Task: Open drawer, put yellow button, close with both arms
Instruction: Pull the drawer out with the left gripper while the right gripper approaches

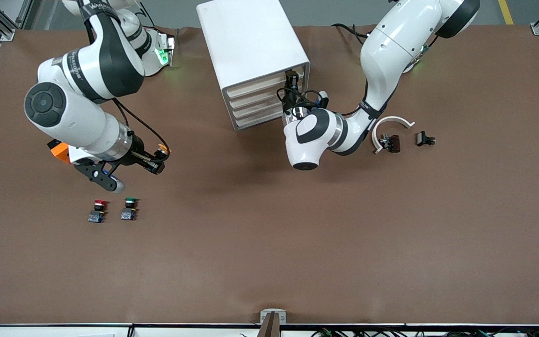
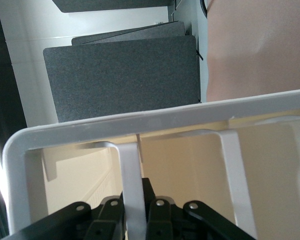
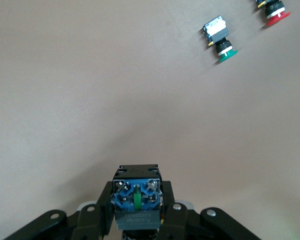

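Note:
The white cabinet (image 1: 251, 42) stands at the back middle, and its top drawer (image 1: 262, 85) looks closed. My left gripper (image 1: 292, 80) is at that drawer's front, at the end toward the left arm. In the left wrist view it (image 2: 135, 212) is shut on the drawer's white handle strip (image 2: 131, 172). My right gripper (image 1: 156, 161) is shut on the yellow button (image 1: 161, 150) and holds it above the table, over bare table near the other two buttons. In the right wrist view the button's blue base (image 3: 136, 196) sits between the fingers (image 3: 172, 215).
A red-capped button (image 1: 98, 210) and a green-capped button (image 1: 129, 208) lie on the table toward the right arm's end; both show in the right wrist view (image 3: 275, 12) (image 3: 221, 39). A white curved piece (image 1: 392, 122) and two small black parts (image 1: 390, 142) (image 1: 425, 139) lie toward the left arm's end.

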Controlling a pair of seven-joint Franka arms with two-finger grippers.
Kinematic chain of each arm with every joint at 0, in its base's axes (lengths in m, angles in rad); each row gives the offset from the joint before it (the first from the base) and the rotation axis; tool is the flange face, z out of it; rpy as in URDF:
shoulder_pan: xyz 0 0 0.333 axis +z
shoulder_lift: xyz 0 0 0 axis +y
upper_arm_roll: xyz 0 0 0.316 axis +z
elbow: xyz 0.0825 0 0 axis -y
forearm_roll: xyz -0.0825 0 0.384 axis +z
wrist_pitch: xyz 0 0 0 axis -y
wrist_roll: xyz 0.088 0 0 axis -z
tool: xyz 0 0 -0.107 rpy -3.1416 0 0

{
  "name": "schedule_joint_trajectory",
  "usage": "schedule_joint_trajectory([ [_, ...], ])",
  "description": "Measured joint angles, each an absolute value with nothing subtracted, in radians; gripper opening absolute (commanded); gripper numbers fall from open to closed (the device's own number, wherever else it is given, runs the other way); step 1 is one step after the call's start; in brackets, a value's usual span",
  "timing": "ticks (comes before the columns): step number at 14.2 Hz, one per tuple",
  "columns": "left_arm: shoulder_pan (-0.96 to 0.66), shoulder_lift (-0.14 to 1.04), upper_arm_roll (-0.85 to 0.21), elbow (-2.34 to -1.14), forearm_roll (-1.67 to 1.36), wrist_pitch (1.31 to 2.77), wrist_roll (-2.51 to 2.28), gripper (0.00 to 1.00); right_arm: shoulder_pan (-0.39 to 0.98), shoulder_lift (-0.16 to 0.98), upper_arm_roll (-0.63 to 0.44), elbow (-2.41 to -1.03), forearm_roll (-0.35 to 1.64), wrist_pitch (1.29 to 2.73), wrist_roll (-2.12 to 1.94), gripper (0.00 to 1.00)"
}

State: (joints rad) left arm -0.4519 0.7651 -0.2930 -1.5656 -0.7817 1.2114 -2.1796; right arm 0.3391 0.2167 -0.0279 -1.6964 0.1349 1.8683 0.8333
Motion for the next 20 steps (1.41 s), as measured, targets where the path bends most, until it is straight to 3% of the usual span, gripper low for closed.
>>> schedule_joint_trajectory([
  [20, -0.296, 0.765, -0.259, -1.521, -0.784, 1.223, -2.176, 0.13, 0.482, 0.261, -0.027, -1.698, 0.135, 1.971, 1.079, 0.0],
])
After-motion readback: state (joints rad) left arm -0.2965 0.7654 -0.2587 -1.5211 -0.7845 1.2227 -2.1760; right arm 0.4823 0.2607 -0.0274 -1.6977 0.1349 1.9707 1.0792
